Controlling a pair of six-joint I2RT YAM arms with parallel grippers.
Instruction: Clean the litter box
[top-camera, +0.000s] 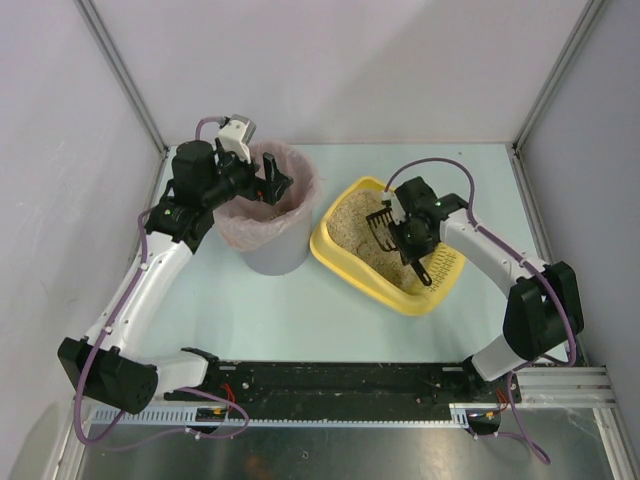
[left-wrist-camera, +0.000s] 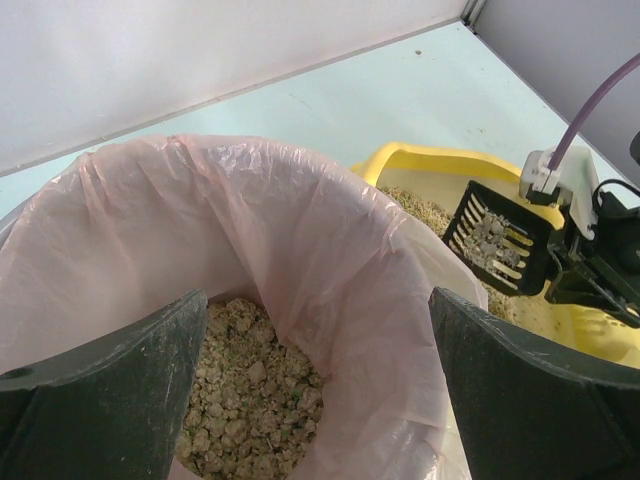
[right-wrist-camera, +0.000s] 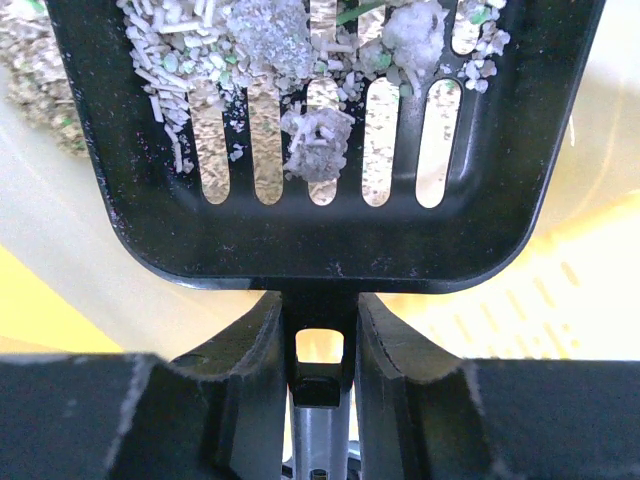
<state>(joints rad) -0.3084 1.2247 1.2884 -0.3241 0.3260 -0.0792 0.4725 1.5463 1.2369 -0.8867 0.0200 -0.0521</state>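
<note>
- Left tool (top-camera: 272, 182): open, jaws set wide apart, holding nothing. It hangs over the far-left rim of the bin; contact with the liner cannot be confirmed.
- Bin (top-camera: 272, 258): tall, grey, round, with a pink liner (top-camera: 300, 185). It stands left of centre on the surface (top-camera: 300, 310) and has clumped litter in the bottom.
- Litter box (top-camera: 325, 250): right of centre, just beside the bin, set at an angle with its slotted rim at the near-right end. Beige litter covers the floor.
- Handling, judged: a thin, stiff tray with smooth, probably slippery walls. The loose fill makes it bottom-heavy and liable to spill if tipped. The rolled rim is the best hold, and the tray should be kept level.
- Scoop (right-wrist-camera: 320, 220): black and slotted, above the litter at the far end, carrying grey clumps (right-wrist-camera: 318, 145).
- Right tool (right-wrist-camera: 320, 320): closed on the scoop's handle.
</note>
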